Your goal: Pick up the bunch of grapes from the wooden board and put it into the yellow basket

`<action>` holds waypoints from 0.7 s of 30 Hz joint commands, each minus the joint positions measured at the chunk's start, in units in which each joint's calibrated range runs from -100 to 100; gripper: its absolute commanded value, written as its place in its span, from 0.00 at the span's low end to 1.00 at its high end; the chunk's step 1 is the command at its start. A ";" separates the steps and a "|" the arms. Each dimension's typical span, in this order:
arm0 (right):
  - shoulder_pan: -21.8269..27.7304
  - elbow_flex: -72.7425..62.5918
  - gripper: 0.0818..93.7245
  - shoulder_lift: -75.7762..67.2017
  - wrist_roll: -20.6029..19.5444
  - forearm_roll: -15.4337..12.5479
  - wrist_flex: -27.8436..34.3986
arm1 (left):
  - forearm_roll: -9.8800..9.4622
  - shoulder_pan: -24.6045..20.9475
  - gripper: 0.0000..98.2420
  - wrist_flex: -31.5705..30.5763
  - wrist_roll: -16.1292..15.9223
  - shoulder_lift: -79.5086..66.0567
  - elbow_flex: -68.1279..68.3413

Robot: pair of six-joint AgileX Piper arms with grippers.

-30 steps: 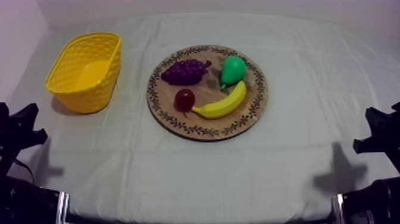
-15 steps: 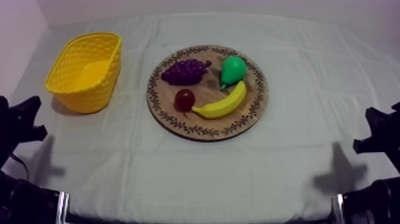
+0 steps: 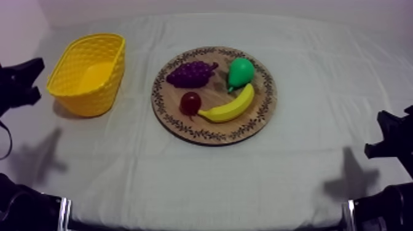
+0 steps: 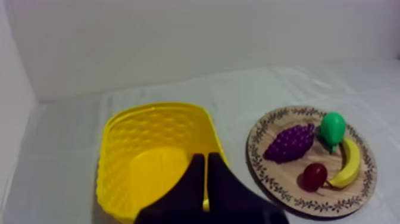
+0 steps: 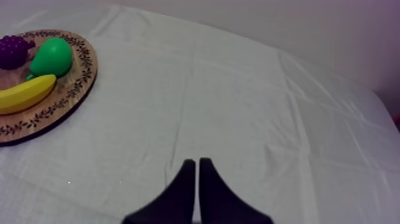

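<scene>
The table (image 3: 307, 172) holds the board (image 3: 264, 117) with the basket (image 3: 92, 98) at its nine o'clock. On the board lie the banana (image 3: 230, 109) at five o'clock, the grapes (image 3: 189, 74) at ten, the pear (image 3: 241, 72) at one and the small red fruit (image 3: 190, 102) at eight. The left gripper (image 4: 205, 158), fingers pressed together on nothing, hovers at the basket's nine o'clock. The right gripper (image 5: 194, 161), likewise closed, hangs over bare cloth.

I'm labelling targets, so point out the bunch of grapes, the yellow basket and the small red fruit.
bunch of grapes (image 3: 190, 74), top view, middle of the cluster.
yellow basket (image 3: 83, 101), top view, near outer wall.
small red fruit (image 3: 190, 102), top view, its centre.
</scene>
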 commanded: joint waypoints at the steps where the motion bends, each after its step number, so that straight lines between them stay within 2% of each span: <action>1: 0.01 -0.01 0.00 -0.02 0.01 0.01 0.01 | -0.06 -0.09 0.00 -0.03 0.23 3.48 -3.72; 8: 0.01 -0.01 0.00 -0.02 0.01 0.01 0.01 | -0.15 -0.36 0.00 -0.18 -0.06 11.30 -12.06; 18: 0.01 -0.01 0.00 -0.02 0.01 0.01 0.01 | -0.09 2.44 0.00 -0.09 -1.31 23.36 -23.25; 21: 0.01 -0.01 0.00 -0.02 0.01 0.01 0.01 | 0.03 3.58 0.00 2.16 -2.04 26.95 -27.19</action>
